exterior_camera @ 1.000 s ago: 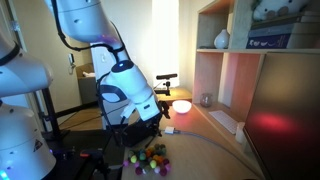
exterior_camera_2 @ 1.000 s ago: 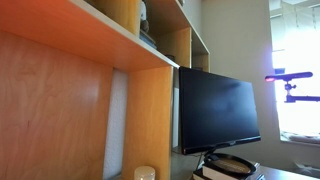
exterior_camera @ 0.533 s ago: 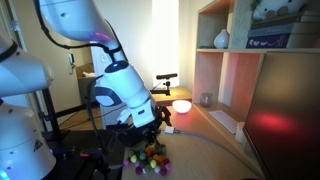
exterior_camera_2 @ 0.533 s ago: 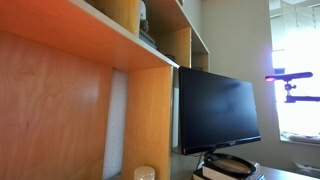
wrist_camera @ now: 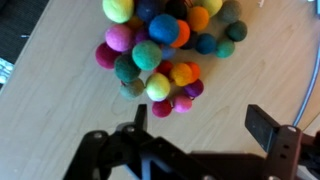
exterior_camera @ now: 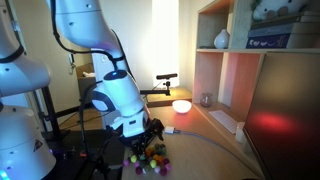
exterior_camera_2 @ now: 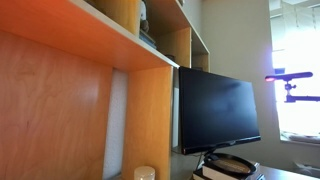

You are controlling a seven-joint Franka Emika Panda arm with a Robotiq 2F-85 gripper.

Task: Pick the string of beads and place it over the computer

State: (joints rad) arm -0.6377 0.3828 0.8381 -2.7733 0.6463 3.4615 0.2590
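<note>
The string of beads (wrist_camera: 155, 45) is a bunch of round balls in red, green, yellow, orange, blue and purple, lying on the light wooden desk (wrist_camera: 60, 110) at the top centre of the wrist view. My gripper (wrist_camera: 200, 122) hangs just above the desk, open, with nothing between its black fingers (wrist_camera: 262, 127). The beads lie ahead of the jaws and a little to the left, apart from them. In an exterior view the beads (exterior_camera: 150, 158) sit right below the gripper (exterior_camera: 148, 135). The computer is a dark monitor (exterior_camera_2: 215, 105), seen in both exterior views, with its screen (exterior_camera: 285, 140) at the right edge.
A glowing round lamp (exterior_camera: 181, 105) and a small camera stand (exterior_camera: 167, 77) are at the back of the desk. Wooden shelves (exterior_camera: 240, 50) with a white vase (exterior_camera: 221, 39) rise above the monitor. A stack of dark objects (exterior_camera_2: 232, 165) lies at its foot. A cable (wrist_camera: 312, 80) runs along the right.
The arm has lowered and shifted slightly, bringing the open gripper closer above the beads. The beads and monitor have not moved.
</note>
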